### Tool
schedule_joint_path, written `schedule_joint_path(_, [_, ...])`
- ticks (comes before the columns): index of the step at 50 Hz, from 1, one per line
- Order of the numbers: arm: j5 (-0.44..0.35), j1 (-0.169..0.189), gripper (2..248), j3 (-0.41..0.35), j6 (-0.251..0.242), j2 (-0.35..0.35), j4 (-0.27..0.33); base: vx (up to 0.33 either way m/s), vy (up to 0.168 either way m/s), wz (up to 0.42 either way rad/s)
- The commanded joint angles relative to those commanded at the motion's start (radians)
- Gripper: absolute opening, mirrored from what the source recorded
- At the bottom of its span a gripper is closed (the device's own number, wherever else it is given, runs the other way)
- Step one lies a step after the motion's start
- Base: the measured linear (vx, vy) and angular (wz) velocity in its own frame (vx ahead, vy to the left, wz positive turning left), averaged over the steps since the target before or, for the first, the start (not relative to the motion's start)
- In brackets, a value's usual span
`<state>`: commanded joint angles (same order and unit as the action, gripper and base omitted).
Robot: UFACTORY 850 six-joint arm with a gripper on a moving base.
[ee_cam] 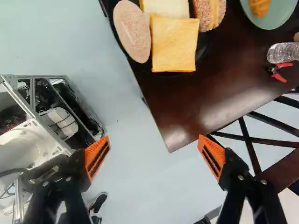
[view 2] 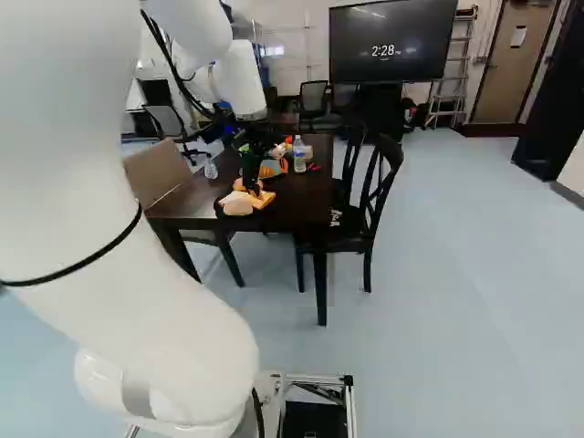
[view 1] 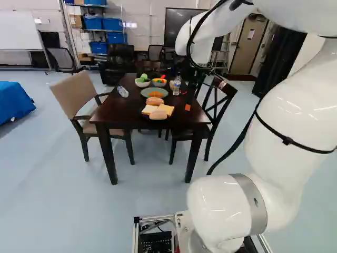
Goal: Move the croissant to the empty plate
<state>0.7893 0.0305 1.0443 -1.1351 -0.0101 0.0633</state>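
In the left base view my gripper (view 1: 188, 107) hangs over the table's right side. The wrist view shows the gripper (ee_cam: 154, 137) open, nothing between its orange pads, above the table's corner and the floor. Far ahead of the fingers, a golden croissant (ee_cam: 259, 6) lies on a pale green plate (ee_cam: 274, 19), partly cut off there. That green plate (view 1: 145, 95) stands mid-table in the left base view. Nearer the table's front edge is a dark plate (ee_cam: 204, 50) bearing two bread slices and two rolls. I cannot make out an empty plate in any view.
Beyond the green plate stand bowls (view 1: 142, 83) of colourful items. A clear bottle (ee_cam: 282, 52) and red-handled pliers (ee_cam: 280, 73) lie past the gripper's one side. A dark chair (view 2: 365, 210) and a tan armchair (view 1: 79, 100) flank the table (ee_cam: 205, 98).
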Motion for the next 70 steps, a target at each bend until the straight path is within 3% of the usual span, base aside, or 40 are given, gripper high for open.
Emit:
schedule_joint_path(54, [0.0,0.0,247,0.0,0.0,0.0,0.0,-0.181,-0.043,0.02])
schedule_joint_path(70, [-0.002,0.0,247,-0.001,0.001,0.0,0.0,-0.025,-0.005,0.002])
